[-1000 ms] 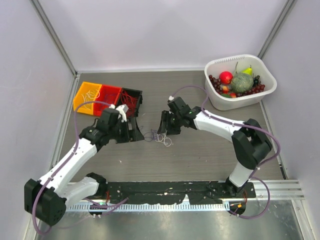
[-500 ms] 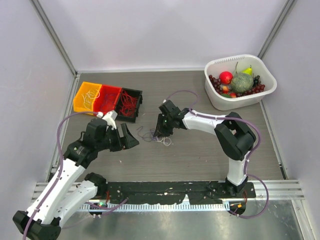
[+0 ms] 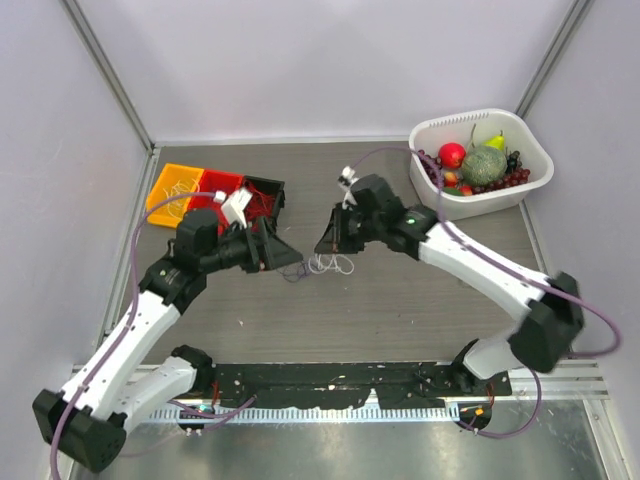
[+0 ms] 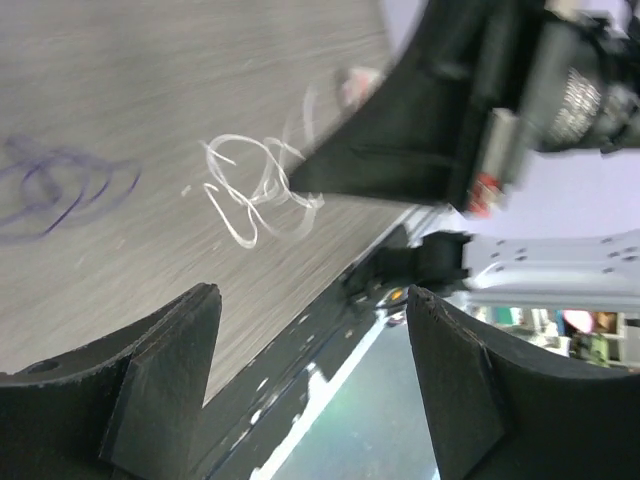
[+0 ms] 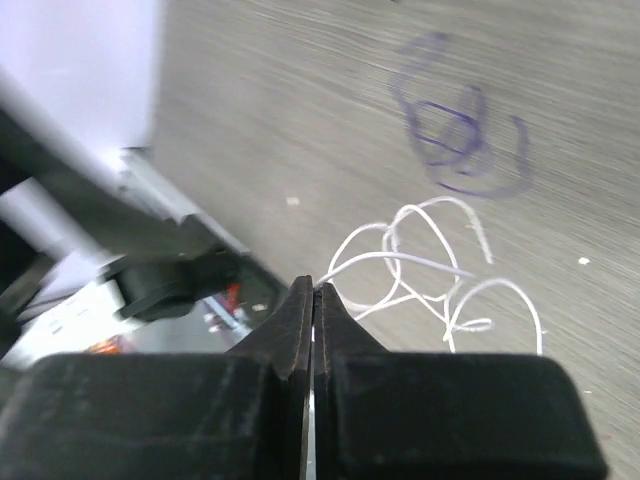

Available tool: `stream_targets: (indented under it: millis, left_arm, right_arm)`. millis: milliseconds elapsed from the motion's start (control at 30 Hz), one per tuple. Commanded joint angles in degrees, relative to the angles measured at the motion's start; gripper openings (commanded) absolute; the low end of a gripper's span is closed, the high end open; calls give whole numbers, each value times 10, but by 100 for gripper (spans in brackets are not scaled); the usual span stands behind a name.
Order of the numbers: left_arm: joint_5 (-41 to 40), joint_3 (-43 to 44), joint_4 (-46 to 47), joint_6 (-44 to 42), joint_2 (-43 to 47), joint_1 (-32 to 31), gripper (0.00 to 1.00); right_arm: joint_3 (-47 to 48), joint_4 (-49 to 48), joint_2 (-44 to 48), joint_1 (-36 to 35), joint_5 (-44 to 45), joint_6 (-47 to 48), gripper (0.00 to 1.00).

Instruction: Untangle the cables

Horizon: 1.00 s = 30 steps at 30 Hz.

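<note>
the right tool [image 3: 330,246] is closed, its fingertips [image 5: 295,330] pinched on a strand of the white cable [image 5: 430,270], which lies in loose loops on the bench [image 3: 400,300] near the middle. just beside it, on the left arm's side, lies the purple cable [image 5: 455,140] - it is apart from the white one. the left tool [image 4: 310,300] stands wide and holds nothing, high over the bench near the purple loops. more thin wires sit in the small bins [image 3: 172,170] at the back left.

Left gripper [image 3: 287,256] spread wide, right gripper [image 3: 328,246] pinched closed — both arms angled inward, tips near.
</note>
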<state>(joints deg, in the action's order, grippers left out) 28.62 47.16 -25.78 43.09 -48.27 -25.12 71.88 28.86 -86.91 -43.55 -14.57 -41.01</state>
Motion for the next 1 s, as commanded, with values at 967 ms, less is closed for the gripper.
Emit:
stream_targets:
  millis: [967]
  left_arm:
    - [-144, 94, 174, -61, -21, -121, 89]
  right_arm:
    - [62, -113, 196, 45, -42, -240, 1]
